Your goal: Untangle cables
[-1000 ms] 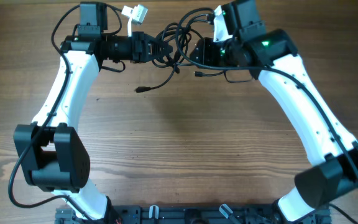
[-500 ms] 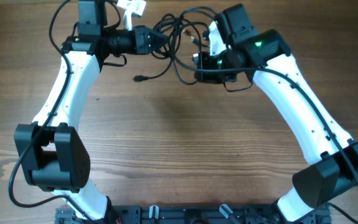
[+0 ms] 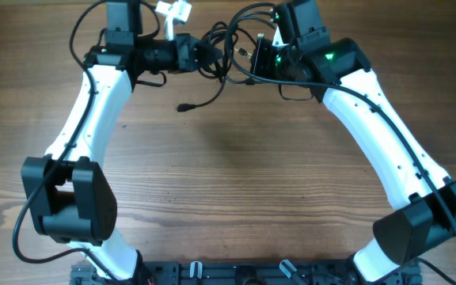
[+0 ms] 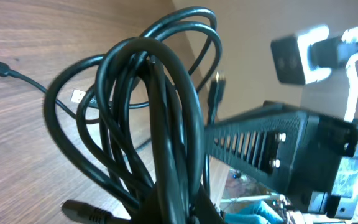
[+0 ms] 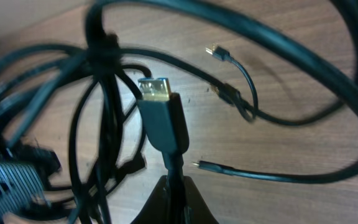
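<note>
Left gripper (image 3: 197,54) is clamped shut on the cables (image 3: 225,46). The right gripper (image 3: 258,58) is closed too, pinching a single cord of the same tangle.

From where I stand, the wooden table (image 3: 236,182) takes up most of the scene, its grain running side to side. Over it the two white arms rise from the near edge, the left arm (image 3: 93,103) and the right arm (image 3: 378,127). They bend inward so that their black wrists face each other at the far edge, with the tangle between them.

The cables are a knot of black loops strung from one gripper to the other. Seen from the left wrist, they climb out of the bottom of the frame in several overlapping loops. A black slotted housing (image 4: 272,146) sits just beside them.

One cord drops out of the tangle and trails toward the middle of the table. It ends in a loose plug (image 3: 184,107) that hangs above the wood, near the left arm but not touching it.

Seen from the right wrist, the fingers (image 5: 154,211) close on a cord just under a gold-tipped plug (image 5: 160,115), which stands upright above them. Behind it a few smaller plug ends (image 5: 229,93) hang near one another above the wood. They are too blurred to make out further.
</note>
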Available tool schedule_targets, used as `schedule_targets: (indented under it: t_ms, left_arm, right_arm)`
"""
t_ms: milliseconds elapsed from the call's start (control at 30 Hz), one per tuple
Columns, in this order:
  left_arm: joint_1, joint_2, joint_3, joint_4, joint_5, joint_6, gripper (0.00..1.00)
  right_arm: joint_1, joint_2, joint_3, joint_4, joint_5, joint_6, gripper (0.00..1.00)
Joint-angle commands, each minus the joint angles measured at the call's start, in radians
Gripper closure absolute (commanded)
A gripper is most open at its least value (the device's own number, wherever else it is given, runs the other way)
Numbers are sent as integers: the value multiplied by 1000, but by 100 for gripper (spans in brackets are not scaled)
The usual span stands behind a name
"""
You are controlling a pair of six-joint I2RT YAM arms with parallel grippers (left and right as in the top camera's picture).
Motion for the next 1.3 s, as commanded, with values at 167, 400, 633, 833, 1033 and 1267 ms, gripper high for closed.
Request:
schedule_targets:
  t_ms: [167,400,633,833,1033,1267]
  left_arm:
    - [-85,-2,2,4,76,-54,96]
    - [-69,-2,2,4,79,164,96]
    - [-67,-2,2,3,214,370,96]
    - [-76,-2,2,-48,206,367,96]
    - [-124,-2,2,-179,65,531,96]
    - [-129,-2,2,-182,12,526,96]
  right_arm:
    - [16,5,0,38,19,32,95]
    - [-62,-55,24,31,-124,-200,32]
    - [-185,-131,24,43,-415,-351,31]
    - [-183,-169,24,51,-506,-283,38]
    - [-99,-111,21,71,-367,-129,51]
    - [-98,-48,19,59,-362,-95,60]
